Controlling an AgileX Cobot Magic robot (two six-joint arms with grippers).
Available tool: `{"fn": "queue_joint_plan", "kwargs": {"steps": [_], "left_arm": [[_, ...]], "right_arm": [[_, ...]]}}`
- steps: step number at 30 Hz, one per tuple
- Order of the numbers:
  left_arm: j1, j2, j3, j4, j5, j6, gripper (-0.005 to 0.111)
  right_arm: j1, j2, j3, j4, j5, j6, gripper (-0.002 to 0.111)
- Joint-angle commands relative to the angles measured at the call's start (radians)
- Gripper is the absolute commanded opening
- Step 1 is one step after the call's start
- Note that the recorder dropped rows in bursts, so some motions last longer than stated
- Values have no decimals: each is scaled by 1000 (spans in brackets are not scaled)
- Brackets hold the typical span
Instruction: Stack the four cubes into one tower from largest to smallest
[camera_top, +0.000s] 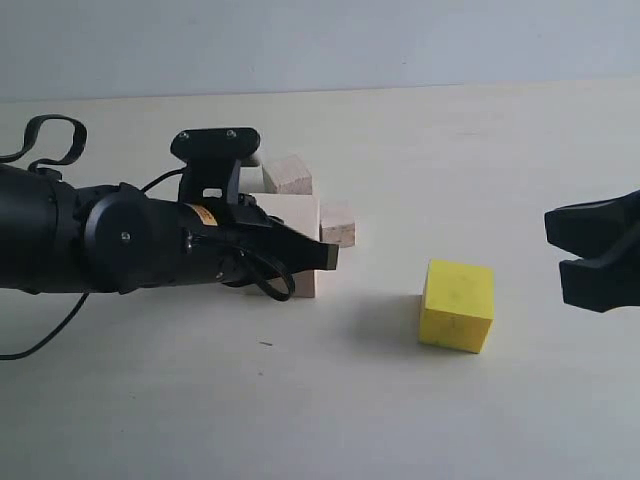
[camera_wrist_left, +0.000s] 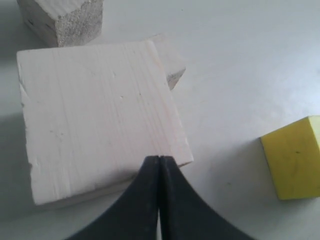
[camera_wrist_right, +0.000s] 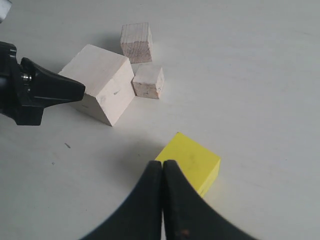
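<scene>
Yellow cube (camera_top: 457, 305) apart | large cube (camera_wrist_right: 102, 82), small cube (camera_wrist_right: 136, 41), smallest cube (camera_wrist_right: 148, 80) clustered

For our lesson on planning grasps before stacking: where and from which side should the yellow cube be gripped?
Take the yellow cube by two opposite upright faces, coming straight down from above. It sits flat on the table, well clear of the large wooden cube, so both faces look reachable. The shut jaws would have to open first.

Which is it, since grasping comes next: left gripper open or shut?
Shut: the left gripper fingertips meet with no gap, holding nothing, near the large wooden cube.
</scene>
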Motion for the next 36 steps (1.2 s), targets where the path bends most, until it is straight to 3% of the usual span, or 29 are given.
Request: {"fn": "queue_joint_plan", "kwargs": {"steps": [1,14,36], "left_arm": [[-3,3,2,-3,-22,-11,0],[-17,43,-47,4,-21,-12,0],[-3,43,-17,30,28,15,0]], "right_arm": [[2,1,-10,-3,-12,-3,0],[2,1,-10,-3,-12,-3,0],[2,1,-10,-3,-12,-3,0]]}}
